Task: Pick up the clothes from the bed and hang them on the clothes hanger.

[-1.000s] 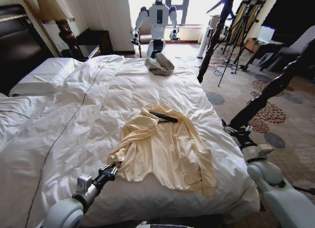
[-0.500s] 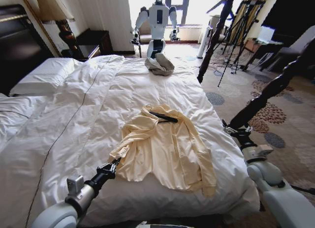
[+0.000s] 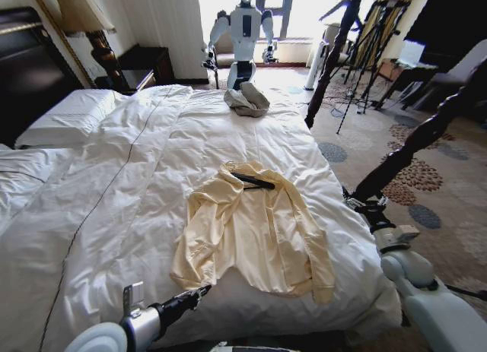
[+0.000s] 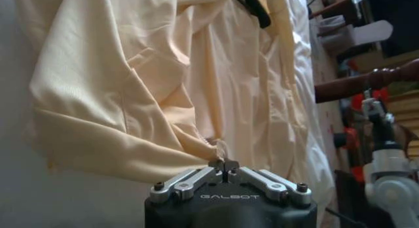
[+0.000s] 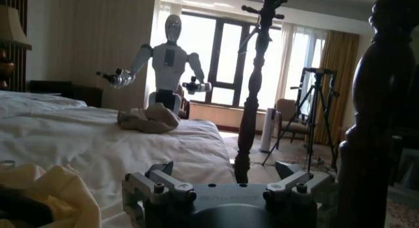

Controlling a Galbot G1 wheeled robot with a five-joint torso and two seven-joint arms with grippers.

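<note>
1. Since the earlier frames we see our left gripper (image 3: 204,290) has drawn the sleeve of the clothes (image 3: 255,230) toward the near edge of the bed (image 3: 114,185); the sleeve, which lay stretched out to the left, now sits folded in against the body of the top.
2. The bed fills most of the head view, its white duvet rumpled, its dark posts (image 3: 415,143) rising on our right.
3. A white humanoid robot (image 3: 243,33) stands beyond the far end, with tripods (image 3: 365,55) near the window.
4. The clothes lie flat near the bed's right edge, the clothes hanger (image 3: 253,181) resting at the collar.
5. A grey-beige bundle (image 3: 246,99) sits at the far end, well apart.
6. Our left gripper's jaws are together with a bit of the fabric between them, just at the hem in the wrist view.
7. Our right gripper (image 5: 226,170) hangs beside the near post, jaws apart.
</note>
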